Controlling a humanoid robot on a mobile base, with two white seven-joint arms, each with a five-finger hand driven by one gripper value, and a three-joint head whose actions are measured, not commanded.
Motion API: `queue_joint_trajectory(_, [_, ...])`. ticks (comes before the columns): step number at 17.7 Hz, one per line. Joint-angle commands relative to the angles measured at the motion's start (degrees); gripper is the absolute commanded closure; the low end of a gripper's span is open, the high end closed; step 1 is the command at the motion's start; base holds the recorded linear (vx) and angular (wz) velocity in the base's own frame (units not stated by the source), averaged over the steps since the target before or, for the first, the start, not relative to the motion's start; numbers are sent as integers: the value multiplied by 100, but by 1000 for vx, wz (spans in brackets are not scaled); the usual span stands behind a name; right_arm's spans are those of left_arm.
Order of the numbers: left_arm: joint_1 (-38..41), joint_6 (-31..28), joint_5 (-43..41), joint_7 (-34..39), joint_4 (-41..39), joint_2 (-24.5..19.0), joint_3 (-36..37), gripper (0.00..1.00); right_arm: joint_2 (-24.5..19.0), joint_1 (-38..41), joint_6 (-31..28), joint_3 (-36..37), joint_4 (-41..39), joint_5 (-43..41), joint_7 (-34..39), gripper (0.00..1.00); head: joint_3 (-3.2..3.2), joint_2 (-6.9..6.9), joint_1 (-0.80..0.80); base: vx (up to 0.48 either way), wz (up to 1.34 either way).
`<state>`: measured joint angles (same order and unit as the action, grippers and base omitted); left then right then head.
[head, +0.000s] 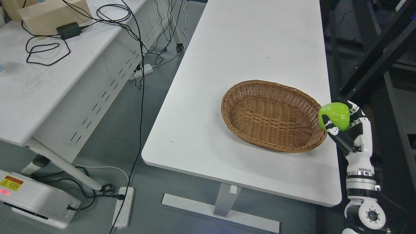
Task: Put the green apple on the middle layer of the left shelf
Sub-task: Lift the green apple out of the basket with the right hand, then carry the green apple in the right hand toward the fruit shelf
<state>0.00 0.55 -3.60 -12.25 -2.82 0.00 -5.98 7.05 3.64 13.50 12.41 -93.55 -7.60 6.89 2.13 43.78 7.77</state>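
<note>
My right hand (341, 122) rises from the lower right, at the right edge of the white table (247, 48). Its fingers (334, 131) are curled around a green apple (334, 115), which it holds in the air beside the right rim of an empty brown wicker basket (269, 115). The basket lies on the table's near right part. No shelf layer is clearly in view. My left arm does not show.
A second white desk (39, 81) stands at the left with black cables (45, 48), a black adapter and a wooden box. Cables hang to power strips on the grey floor (130, 130). A dark metal frame (373, 65) stands at the right. A white device sits at the lower left.
</note>
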Motion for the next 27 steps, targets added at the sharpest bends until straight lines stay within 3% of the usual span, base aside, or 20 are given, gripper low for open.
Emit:
queue_joint_trajectory(1, [53, -2, 0, -6, 0, -100, 0, 0, -301, 268, 21, 227, -524, -66, -39, 100, 0, 0, 0, -42, 0])
queue_joint_trajectory(27, [53, -2, 0, -6, 0, -100, 0, 0, -433, 444, -155, -317, -507, 127, -56, 100, 0, 0, 0, -128, -166])
